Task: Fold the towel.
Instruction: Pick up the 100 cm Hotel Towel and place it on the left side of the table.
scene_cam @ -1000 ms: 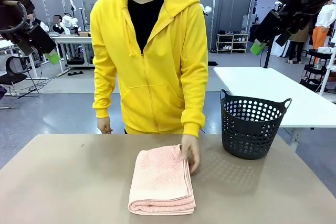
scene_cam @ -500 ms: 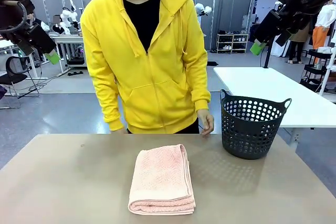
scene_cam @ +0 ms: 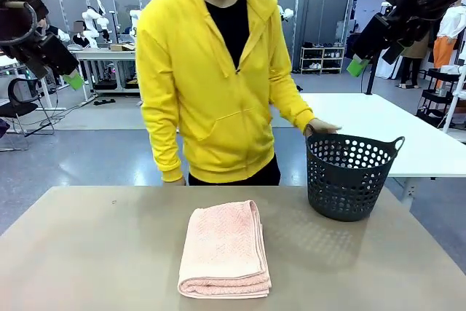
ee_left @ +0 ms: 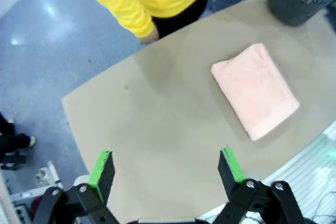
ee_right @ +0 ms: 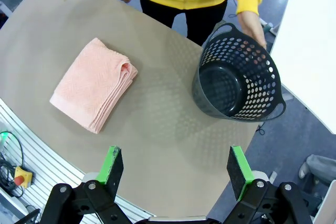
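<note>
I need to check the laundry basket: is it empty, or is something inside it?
Empty. The right wrist view looks down into the basket and shows its bare dark bottom. The folded towel lies on the table beside it.
</note>
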{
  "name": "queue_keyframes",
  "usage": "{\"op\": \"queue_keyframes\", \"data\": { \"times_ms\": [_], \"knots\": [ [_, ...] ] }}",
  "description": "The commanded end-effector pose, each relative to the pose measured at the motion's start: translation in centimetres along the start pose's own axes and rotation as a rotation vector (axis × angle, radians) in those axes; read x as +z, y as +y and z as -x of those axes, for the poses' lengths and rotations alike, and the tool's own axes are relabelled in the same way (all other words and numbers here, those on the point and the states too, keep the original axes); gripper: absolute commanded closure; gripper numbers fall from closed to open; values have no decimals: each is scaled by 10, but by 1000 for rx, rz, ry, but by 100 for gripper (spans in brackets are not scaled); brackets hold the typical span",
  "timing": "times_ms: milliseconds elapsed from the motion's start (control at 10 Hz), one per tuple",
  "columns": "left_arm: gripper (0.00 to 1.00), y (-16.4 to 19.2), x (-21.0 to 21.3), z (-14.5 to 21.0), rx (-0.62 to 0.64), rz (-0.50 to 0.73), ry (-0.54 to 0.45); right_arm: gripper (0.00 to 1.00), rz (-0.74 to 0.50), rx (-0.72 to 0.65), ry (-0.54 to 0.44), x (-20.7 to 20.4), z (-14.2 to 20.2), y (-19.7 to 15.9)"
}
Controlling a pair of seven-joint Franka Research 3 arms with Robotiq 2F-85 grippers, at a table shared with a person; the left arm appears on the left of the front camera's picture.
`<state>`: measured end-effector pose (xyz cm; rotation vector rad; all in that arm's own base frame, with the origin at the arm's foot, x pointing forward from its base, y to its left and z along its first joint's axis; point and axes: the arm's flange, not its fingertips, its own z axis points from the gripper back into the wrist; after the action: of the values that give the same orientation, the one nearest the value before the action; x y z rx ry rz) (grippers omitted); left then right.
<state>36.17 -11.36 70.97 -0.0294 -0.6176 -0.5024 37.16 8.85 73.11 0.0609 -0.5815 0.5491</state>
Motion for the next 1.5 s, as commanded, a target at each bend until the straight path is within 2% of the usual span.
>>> {"op": "queue_keyframes", "data": {
  "times_ms": [0,600,1400],
  "knots": [
    [0,3,-30,14,60,82,3,0,-1,-1,7,2,0,-1],
    [0,-10,-163,65,225,263,32,0,-1,-1,7,2,0,-1],
    [0,-66,-318,105,418,537,50,0,-1,-1,7,2,0,-1]
  ]
}}
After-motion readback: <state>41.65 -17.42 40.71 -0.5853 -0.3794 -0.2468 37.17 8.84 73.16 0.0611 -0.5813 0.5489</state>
